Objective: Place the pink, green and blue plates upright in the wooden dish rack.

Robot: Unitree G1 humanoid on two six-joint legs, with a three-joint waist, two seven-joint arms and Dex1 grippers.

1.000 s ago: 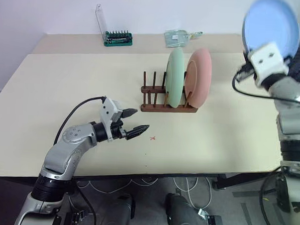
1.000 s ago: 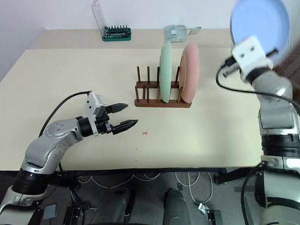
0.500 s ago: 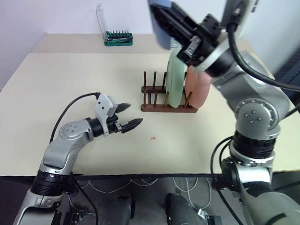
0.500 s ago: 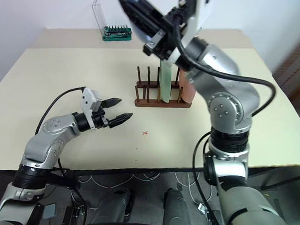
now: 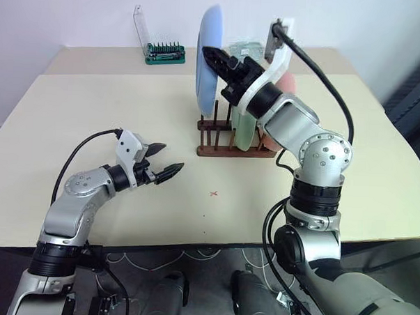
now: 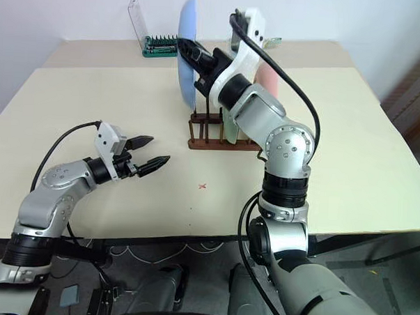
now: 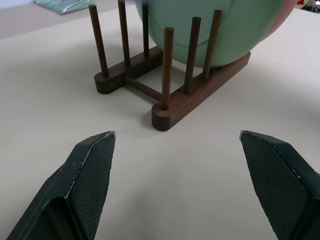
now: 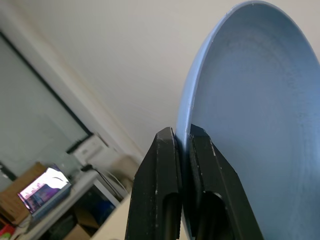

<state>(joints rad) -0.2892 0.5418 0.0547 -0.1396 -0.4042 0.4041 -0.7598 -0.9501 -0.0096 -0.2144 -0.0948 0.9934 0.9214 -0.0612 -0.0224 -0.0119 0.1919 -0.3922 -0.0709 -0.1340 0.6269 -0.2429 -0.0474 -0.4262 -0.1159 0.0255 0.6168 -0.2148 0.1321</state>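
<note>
While the right fingers [image 8: 182,145] pinch the blue plate [image 5: 208,58], the left fingers [image 5: 158,152] gape

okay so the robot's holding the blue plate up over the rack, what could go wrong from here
1. The right gripper pinches the blue plate only at its rim, so the plate could slip or swing on the way down.
2. The green plate and pink plate already stand in the wooden dish rack. A misjudged descent could knock the green one.
3. The free slots sit between thin pegs. Landing on a peg top could tip the plate or shift the rack.
</note>
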